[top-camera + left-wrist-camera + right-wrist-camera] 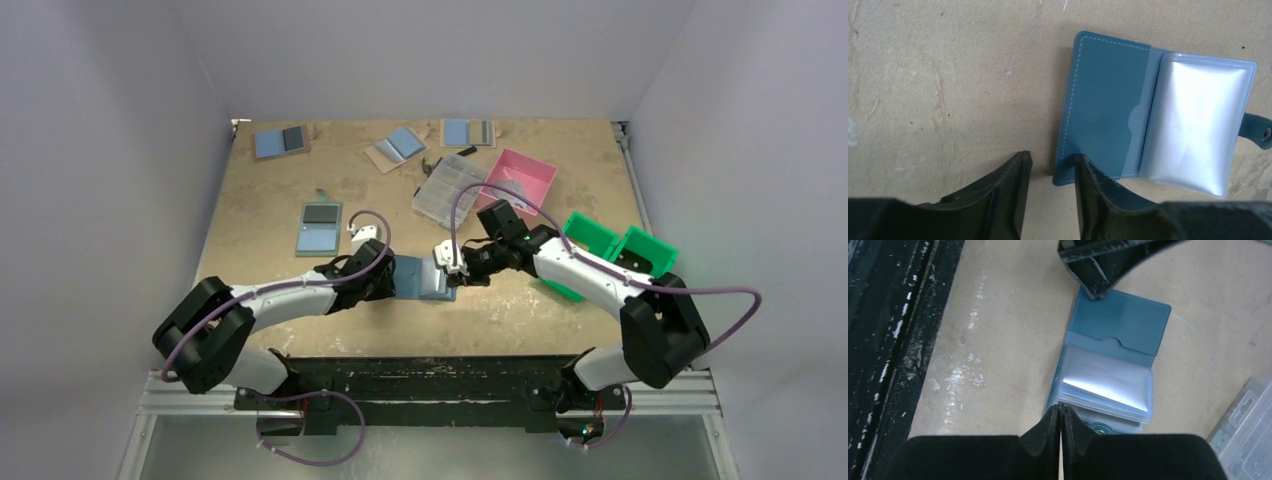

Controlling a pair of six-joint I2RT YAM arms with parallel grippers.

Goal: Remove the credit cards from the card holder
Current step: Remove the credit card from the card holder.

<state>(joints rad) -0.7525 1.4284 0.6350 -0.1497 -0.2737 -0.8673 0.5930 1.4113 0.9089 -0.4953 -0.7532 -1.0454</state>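
Location of card holder (425,277): flat on table (270,190), opened out, between both grippers, on the arm-base half of the table. Blue pocket half (1103,105) toward the left arm. Stack of clear sleeves (1105,382) toward the right arm, with snap tab (1258,131) at the outer side of that stack.

State of left gripper (1053,172): fingers parted, grasping nothing. 1 fingertip (1093,185) overlaps a corner of the blue pocket half, moving, not pinning it down.

State of right gripper (1061,422): fingers pressed together above the sleeve stack. Cannot tell whether anything is pinched between them.

Status of credit cards: none visible outside the holder; not distinguishable inside the silvery sleeves.

Judged step: early. Holder opened, first extraction being set up, 0 cards out.

Next move, as judged:
1. Press the left fingertip down on the blue pocket half to prevent sliding.
2. Confirm a grasp on 1 card only, not on sleeve film.
3. Draw the card out low and level, away from the stack.
4. Avoid lifting, to prevent the holder from rising or folding shut.
5. If only film is caught, release and re-approach at the sleeve mouth.
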